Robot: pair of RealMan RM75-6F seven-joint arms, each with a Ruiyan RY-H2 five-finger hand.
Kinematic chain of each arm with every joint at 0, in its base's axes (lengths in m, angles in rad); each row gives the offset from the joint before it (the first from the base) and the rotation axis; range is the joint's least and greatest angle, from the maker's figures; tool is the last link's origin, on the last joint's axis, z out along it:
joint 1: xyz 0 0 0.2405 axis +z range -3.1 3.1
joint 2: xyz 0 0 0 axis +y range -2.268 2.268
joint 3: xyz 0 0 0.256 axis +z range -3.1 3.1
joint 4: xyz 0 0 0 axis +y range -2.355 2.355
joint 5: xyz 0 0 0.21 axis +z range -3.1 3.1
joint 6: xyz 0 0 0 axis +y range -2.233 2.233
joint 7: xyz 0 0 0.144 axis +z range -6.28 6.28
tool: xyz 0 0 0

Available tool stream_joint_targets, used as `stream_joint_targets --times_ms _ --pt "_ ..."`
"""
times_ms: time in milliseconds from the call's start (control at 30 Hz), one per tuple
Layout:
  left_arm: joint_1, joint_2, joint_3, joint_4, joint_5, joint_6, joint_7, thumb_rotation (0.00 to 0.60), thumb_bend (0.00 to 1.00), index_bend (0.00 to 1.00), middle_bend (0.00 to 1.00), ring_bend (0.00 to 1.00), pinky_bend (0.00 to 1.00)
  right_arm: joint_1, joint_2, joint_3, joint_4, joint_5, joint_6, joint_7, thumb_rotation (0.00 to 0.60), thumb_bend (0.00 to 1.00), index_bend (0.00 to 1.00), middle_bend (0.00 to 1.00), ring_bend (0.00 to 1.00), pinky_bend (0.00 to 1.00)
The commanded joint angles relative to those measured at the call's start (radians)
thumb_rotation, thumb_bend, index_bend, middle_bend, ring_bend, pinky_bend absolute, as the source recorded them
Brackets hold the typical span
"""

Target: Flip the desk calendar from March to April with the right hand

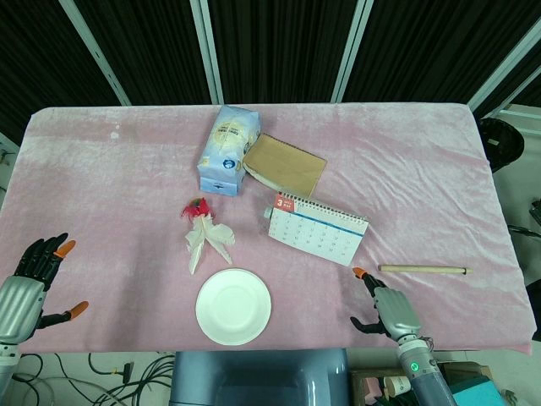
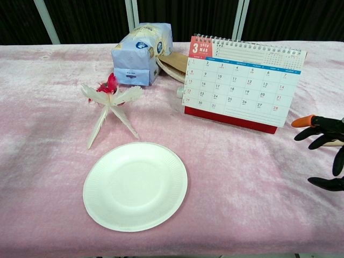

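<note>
The desk calendar [image 1: 316, 230] [image 2: 241, 81] stands on the pink cloth right of centre, spiral-bound at the top, showing the March page with a red "3". My right hand [image 1: 387, 307] [image 2: 325, 148] hovers near the table's front edge, below and to the right of the calendar, fingers spread and holding nothing. It is apart from the calendar. My left hand [image 1: 34, 279] is at the front left corner, fingers apart, empty; the chest view does not show it.
A white paper plate [image 1: 233, 306] [image 2: 135, 185] lies near the front centre. A feather shuttlecock [image 1: 205, 232] [image 2: 110, 101] lies left of the calendar. A blue tissue pack [image 1: 226, 149] and brown notebook [image 1: 286, 164] sit behind it. A wooden stick [image 1: 422, 269] lies to the right.
</note>
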Motion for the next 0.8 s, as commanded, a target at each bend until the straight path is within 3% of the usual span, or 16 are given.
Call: stream_joint_targets --times_ms 33,800 --pt "0.0 0.0 0.0 0.001 0.0 -0.001 0.0 0.6 0.0 0.0 0.0 0.0 0.0 0.001 -0.007 -0.002 0.004 0.002 -0.003 -0.007 0.6 0.22 0.09 0.14 0.18 0.43" --pt "-0.002 -0.001 0.0 0.0 -0.001 -0.005 -0.003 0.6 0.0 0.0 0.0 0.0 0.0 0.015 -0.046 0.023 -0.008 0.044 -0.005 -0.054 0.6 0.22 0.08 0.14 0.18 0.43"
